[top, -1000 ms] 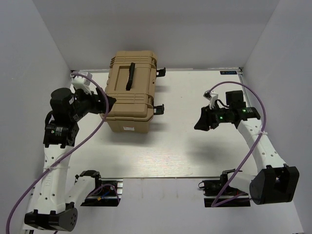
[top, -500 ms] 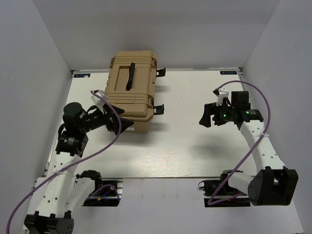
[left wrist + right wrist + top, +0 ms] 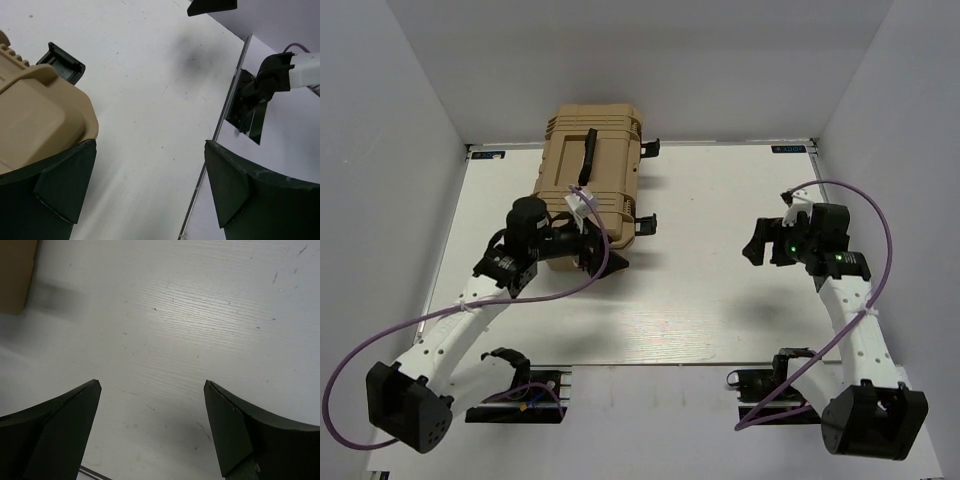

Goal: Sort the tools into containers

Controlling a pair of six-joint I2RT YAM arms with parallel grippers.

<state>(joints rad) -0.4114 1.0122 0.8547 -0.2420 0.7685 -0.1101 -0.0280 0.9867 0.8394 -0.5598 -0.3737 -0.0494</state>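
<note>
The tan toolbox (image 3: 605, 195) stands closed at the back left of the table, with its black handle (image 3: 587, 155) on top and its black latches (image 3: 645, 222) on the right side. No tools are in view. My left gripper (image 3: 603, 256) is open and empty at the box's near right corner. In the left wrist view (image 3: 150, 192) that corner (image 3: 35, 115) and one latch (image 3: 62, 60) lie beside the left finger. My right gripper (image 3: 753, 246) is open and empty over bare table at the right, as the right wrist view (image 3: 152, 427) also shows.
White walls close in the table at the back and both sides. The table's near metal edge (image 3: 227, 107) and the right arm's base mount (image 3: 260, 90) show in the left wrist view. A corner of the toolbox (image 3: 15, 275) shows at the right wrist view's upper left.
My left arm has swung from the toolbox's left side round its front to the near right corner. My right gripper has drawn back a little to the right.
</note>
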